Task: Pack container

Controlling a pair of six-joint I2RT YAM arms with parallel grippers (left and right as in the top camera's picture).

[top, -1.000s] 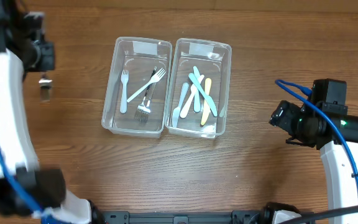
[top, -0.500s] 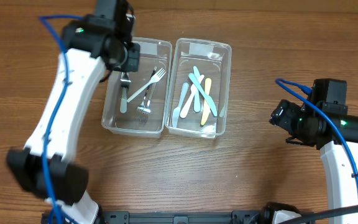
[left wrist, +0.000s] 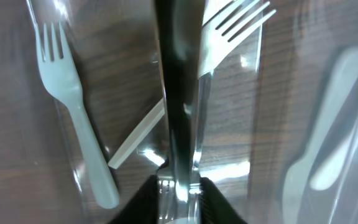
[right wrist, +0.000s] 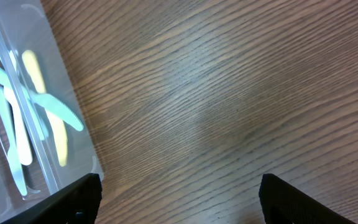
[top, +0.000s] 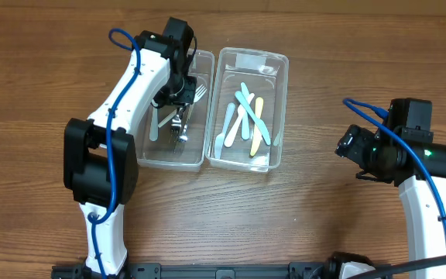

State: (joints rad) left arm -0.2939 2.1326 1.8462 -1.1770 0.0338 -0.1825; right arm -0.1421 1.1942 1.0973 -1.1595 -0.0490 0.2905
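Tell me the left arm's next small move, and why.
Probably open the left gripper and let the metal utensil drop. The fingers are starting to open on it, and it hangs over the left container, just above the plastic forks lying there, so it seems ready for release.

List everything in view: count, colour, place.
left container: one, clear, table centre
right container: one, clear, beside it
pale fork: one, pale blue, left container
white fork: one, white, left container
metal forks: at least two seen, silver, left container
plastic knives: about five, teal, yellow, pale blue, right container
table: brown wood
left gripper: black, opening on metal fork
right gripper: black, open, over table
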